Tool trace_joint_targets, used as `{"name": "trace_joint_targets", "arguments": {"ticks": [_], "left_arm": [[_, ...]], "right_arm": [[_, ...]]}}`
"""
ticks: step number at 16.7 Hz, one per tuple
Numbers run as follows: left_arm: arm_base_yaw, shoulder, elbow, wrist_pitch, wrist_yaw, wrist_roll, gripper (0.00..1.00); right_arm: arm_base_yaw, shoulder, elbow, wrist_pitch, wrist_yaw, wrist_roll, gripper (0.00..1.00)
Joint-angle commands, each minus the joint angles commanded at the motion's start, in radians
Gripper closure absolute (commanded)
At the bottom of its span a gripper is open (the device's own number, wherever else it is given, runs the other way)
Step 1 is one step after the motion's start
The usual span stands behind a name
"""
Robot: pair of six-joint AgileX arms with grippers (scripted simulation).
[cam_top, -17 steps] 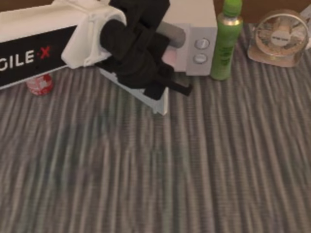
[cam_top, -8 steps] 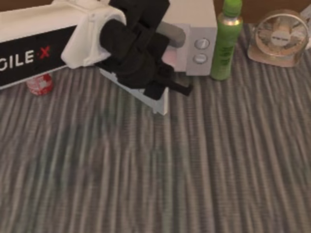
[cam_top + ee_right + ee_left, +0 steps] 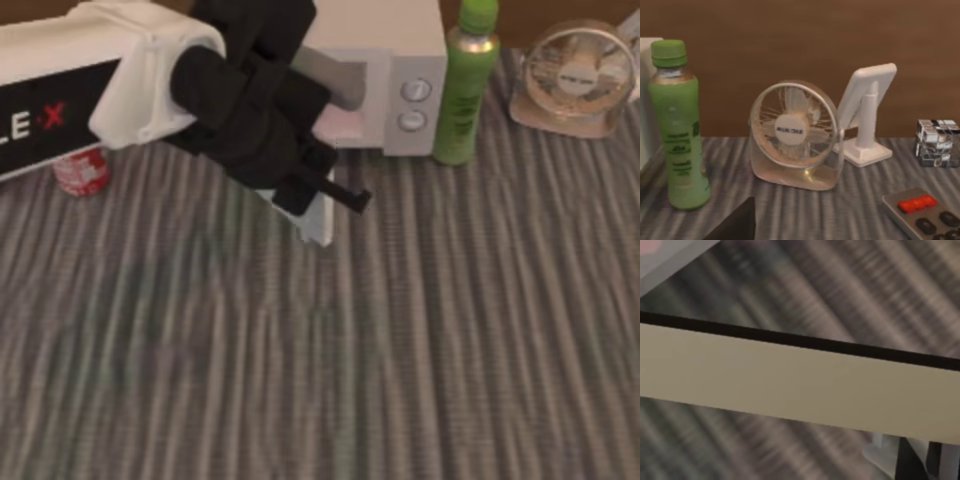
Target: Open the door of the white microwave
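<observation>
table [image 3: 480, 340]: matt cloth look, woven in fine grey and brown ribs
white microwave [image 3: 385, 30]: smooth white plastic shell, low sheen
knobs [image 3: 414, 90]: silver-grey, satin metallic look
cavity [image 3: 340, 122]: pale pinkish-white, smooth
door [image 3: 318, 215]: flat white panel, plain matt edge
left arm [image 3: 90, 80]: glossy white casing with a black band
left gripper [image 3: 330, 190]: matt black plastic
green bottle [image 3: 677, 135]: translucent plastic, green screw cap, glossy
fan [image 3: 795, 135]: clear plastic housing, thin wire grille
stand [image 3: 866, 107]: smooth white plastic
cube [image 3: 936, 142]: mirror-like silver facets
wall [image 3: 790, 35]: brown, wood-like, matt
can [image 3: 80, 172]: red, shiny
</observation>
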Motion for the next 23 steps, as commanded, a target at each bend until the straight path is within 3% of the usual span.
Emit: {"name": "trace_joint_targets", "arguments": {"ticks": [23], "left_arm": [[0.007, -0.008, -0.014, 0.0, 0.011, 0.02, 1.0]], "right_arm": [[0.0, 0.0, 0.0, 0.0, 0.0, 0.0, 0.0]]}}
